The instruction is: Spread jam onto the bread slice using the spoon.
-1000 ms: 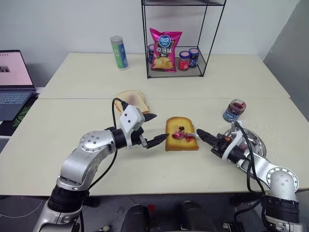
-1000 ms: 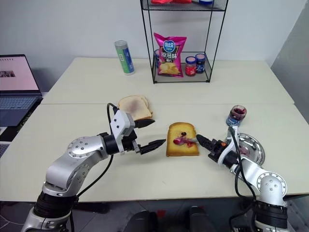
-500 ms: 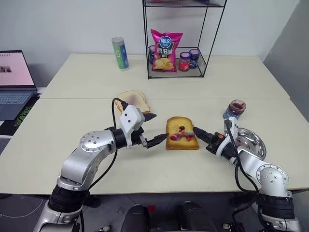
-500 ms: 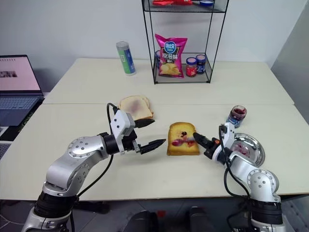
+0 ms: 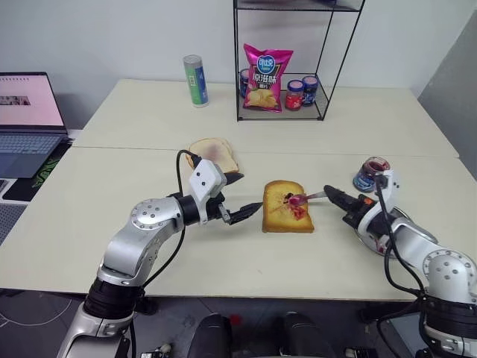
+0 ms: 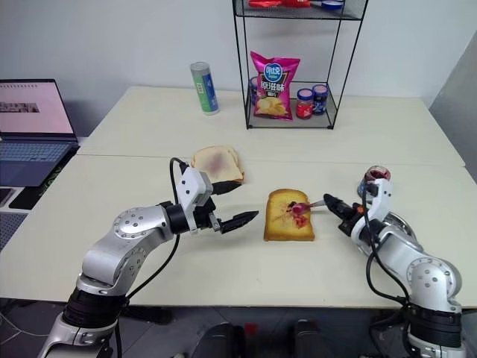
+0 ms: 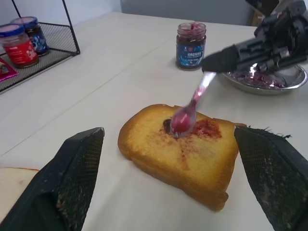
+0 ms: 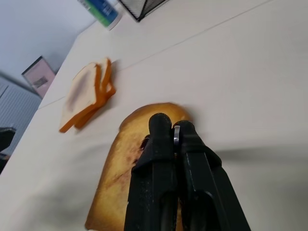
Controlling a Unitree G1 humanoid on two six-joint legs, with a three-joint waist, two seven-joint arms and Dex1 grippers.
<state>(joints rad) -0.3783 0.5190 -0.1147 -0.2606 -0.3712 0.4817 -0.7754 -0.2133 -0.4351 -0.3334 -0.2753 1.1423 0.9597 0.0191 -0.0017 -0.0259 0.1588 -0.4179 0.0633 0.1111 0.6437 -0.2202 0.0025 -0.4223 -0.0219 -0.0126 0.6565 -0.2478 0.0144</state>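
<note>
bread slice (image 5: 287,206) flat on the table (image 5: 149,160), taken here as the landmark, crust darker brown round a golden face. on its face, toward the far half, jam (image 7: 204,129) in a wet red smear with a darker blob beside it. spoon (image 7: 190,109) slanting down over the slice, pink-smeared bowl resting at the jam, handle running off toward the right gripper (image 5: 333,195). right gripper just off the slice's right edge, black fingers (image 8: 161,144) pressed together and pinching the spoon's handle end. left gripper (image 5: 242,195) just off the slice's left edge, fingers spread wide, one tip near the slice's near-left corner, nothing between them. beyond the slice to the left, a paler slice (image 5: 214,154) with a purplish stain. to the right of the slice, past the right gripper, an open jam jar (image 5: 368,173) and a metal plate (image 7: 288,83) carrying purple smears. far behind the slice, a wire rack (image 5: 294,104) with a chip bag (image 5: 266,67) and three small jars (image 5: 302,92), and a tall can (image 5: 196,80) left of the rack.
</note>
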